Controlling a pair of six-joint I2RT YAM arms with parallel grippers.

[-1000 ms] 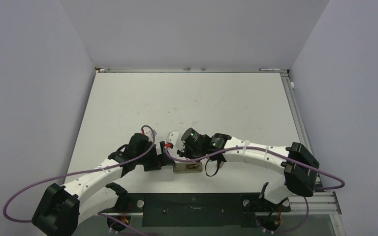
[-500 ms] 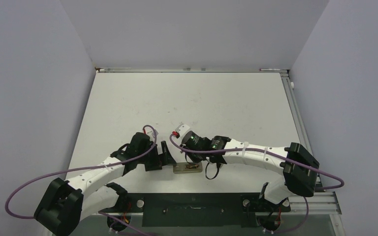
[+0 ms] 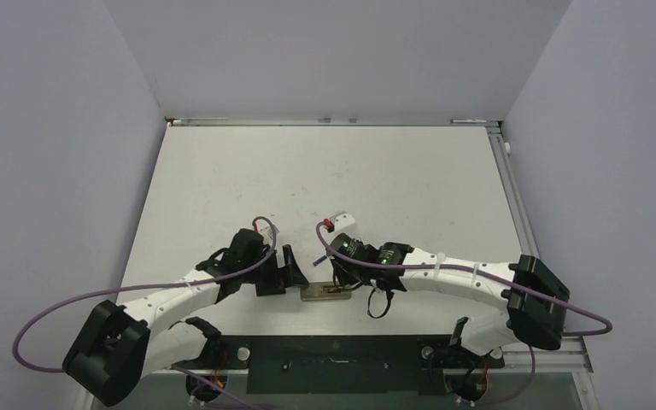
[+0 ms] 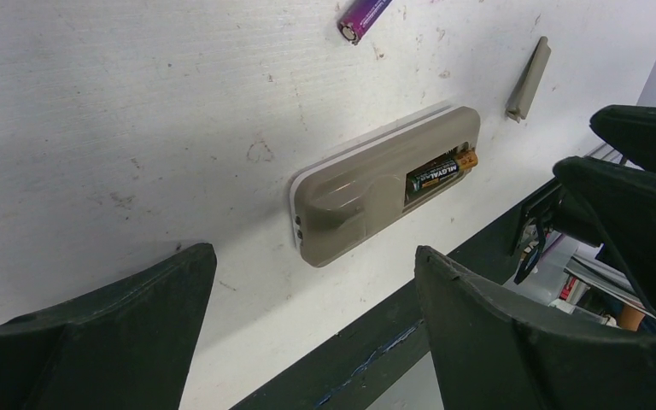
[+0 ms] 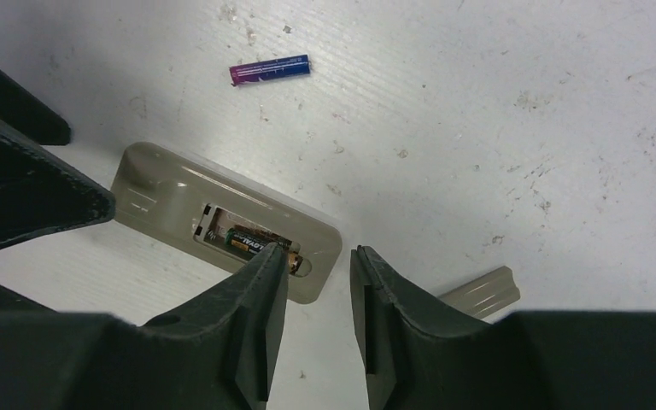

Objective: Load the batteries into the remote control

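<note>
Near the front edge of the table, the remote control is laid face down with its recess uncovered, the brownish-gold battery seated inside and a loose beige cover just beside that end. The left gripper is held wide open and empty, while the right gripper is parted only narrowly, gripping nothing, above the battery end. Farther out, the purple-blue battery is left lying loose.

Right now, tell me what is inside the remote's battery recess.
One dark-labelled, gold-ended battery lies in the remote control's recess; the purple battery lies outside on the table. The recess floor beneath the loaded battery is covered, so nothing under it can be seen.
</note>
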